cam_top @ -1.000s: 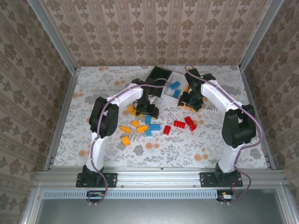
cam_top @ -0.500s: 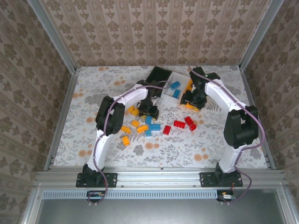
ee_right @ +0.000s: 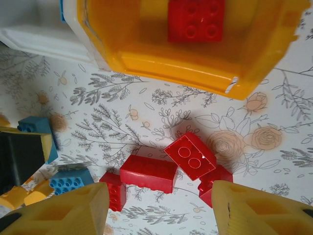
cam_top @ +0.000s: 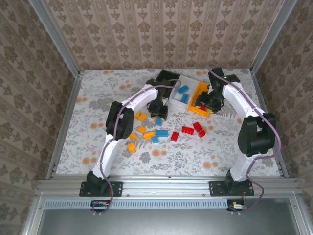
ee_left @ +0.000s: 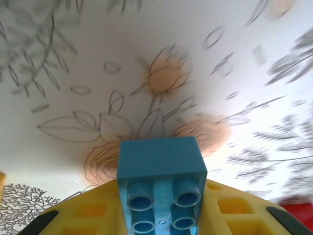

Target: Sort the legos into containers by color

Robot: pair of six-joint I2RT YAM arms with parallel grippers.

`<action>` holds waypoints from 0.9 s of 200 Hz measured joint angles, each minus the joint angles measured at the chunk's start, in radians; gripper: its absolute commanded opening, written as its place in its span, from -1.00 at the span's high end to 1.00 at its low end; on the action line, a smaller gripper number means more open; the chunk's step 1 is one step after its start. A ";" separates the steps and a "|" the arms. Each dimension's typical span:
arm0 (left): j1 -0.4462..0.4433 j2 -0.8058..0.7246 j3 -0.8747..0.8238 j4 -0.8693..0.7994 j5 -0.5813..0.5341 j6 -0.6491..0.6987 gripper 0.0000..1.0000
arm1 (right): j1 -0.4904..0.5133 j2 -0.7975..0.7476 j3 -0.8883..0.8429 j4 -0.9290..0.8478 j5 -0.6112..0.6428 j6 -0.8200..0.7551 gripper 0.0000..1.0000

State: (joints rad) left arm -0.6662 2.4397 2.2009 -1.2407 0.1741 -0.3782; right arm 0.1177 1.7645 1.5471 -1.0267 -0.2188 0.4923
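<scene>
My left gripper hangs over the table's middle, shut on a light-blue lego that sits between its yellow fingers. The same blue lego shows in the top view just under the gripper. My right gripper is open and holds nothing, above several red legos on the table. It hovers at the near edge of the orange-yellow container, which holds a red lego. The white container holds blue legos. The black container stands left of it.
Loose orange legos lie left of centre, blue ones in the middle and red ones to the right. Metal rails and papered walls fence the table. Open floral tabletop lies near the front.
The left gripper has shut on the blue lego and moved back toward the containers. The right gripper has shifted back and right, uncovering the orange-yellow container.
</scene>
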 measured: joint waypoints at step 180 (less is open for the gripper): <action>0.068 0.190 0.367 0.639 0.415 -0.736 0.27 | -0.082 -0.318 -0.260 0.023 -0.052 0.001 -0.18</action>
State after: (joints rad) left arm -0.5983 2.6301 2.5679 -0.6014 0.5892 -1.1145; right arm 0.0360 1.4467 1.2869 -1.0039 -0.2707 0.4931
